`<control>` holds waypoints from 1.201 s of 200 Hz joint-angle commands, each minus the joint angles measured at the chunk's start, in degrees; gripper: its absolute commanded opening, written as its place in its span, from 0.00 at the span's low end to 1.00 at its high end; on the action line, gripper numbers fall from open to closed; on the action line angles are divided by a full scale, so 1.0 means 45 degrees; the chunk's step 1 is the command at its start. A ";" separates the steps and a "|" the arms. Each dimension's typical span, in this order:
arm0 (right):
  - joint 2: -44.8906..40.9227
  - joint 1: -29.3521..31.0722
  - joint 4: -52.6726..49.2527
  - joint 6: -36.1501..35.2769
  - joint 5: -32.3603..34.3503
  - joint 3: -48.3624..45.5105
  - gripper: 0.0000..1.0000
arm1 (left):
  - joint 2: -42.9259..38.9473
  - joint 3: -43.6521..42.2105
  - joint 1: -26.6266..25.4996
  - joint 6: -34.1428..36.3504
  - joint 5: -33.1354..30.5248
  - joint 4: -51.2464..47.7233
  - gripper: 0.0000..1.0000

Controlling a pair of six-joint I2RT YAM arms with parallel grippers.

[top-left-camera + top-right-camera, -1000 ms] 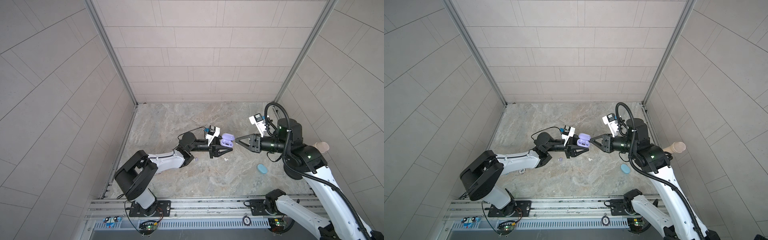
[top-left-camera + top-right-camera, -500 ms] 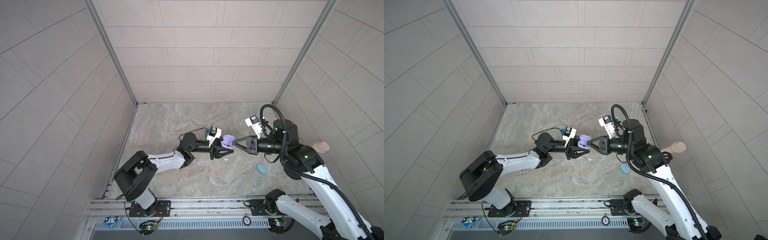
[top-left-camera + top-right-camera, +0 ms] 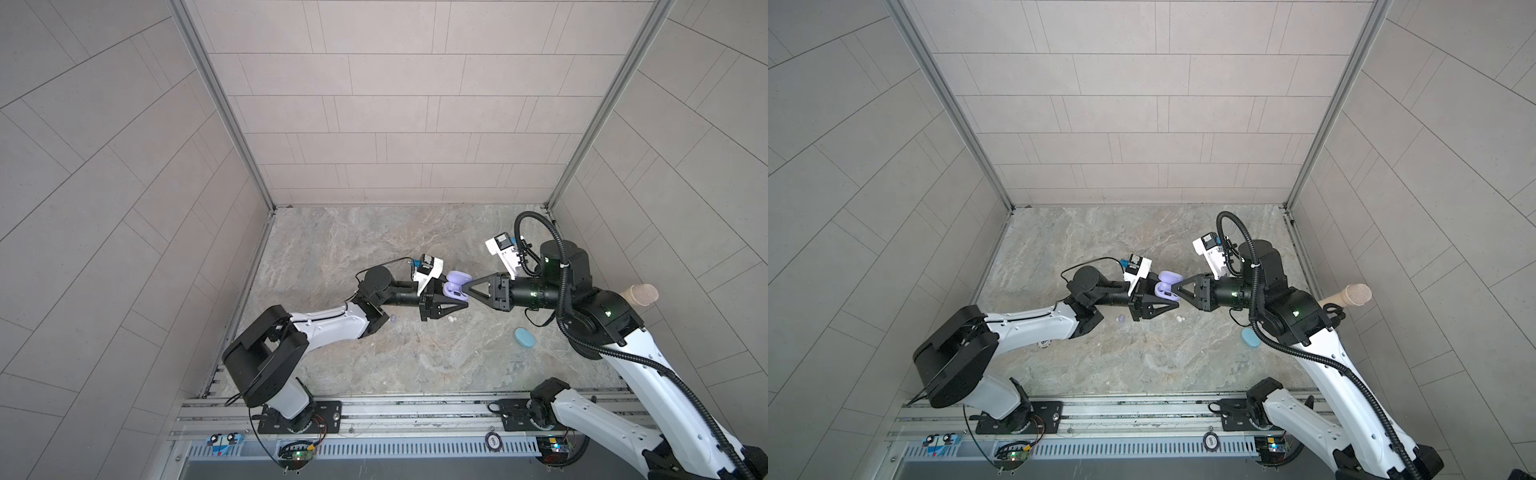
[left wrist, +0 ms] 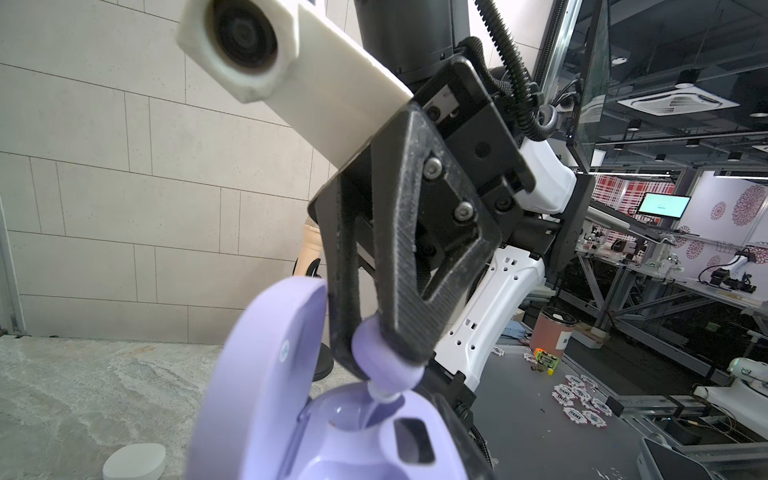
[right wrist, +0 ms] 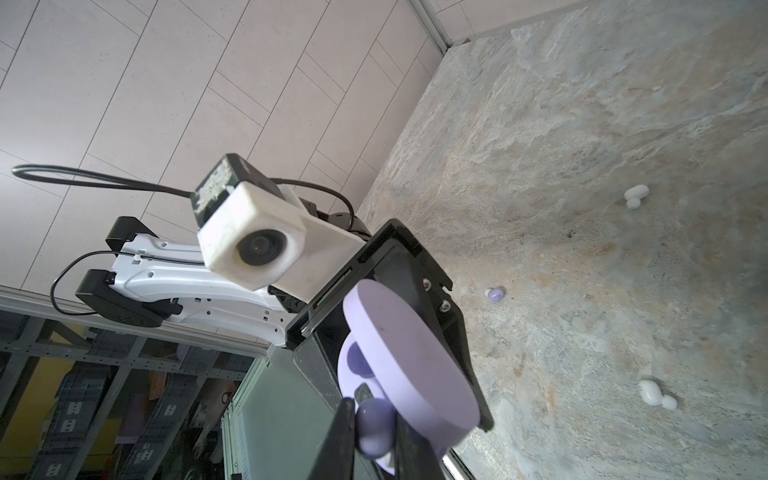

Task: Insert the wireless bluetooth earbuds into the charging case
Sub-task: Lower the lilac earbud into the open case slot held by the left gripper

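My left claw [image 3: 456, 296] clamped on the open lilac case [image 4: 257, 395], my right claw [image 3: 466, 288] pinching a lilac earbud [image 4: 386, 368], its tip at the case's socket.

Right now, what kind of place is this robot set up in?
Probably a robotics lab test cell: a panel-walled marble-look tabletop, a mounting rail along its front, and, in the left wrist view, workbenches and a monitor beyond.
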 commanded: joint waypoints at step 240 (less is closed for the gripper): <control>0.0505 0.0793 -0.0857 -0.0460 0.1919 0.1247 0.54 | -0.0875 -0.0345 -0.0265 0.0383 0.0074 0.0021 0.10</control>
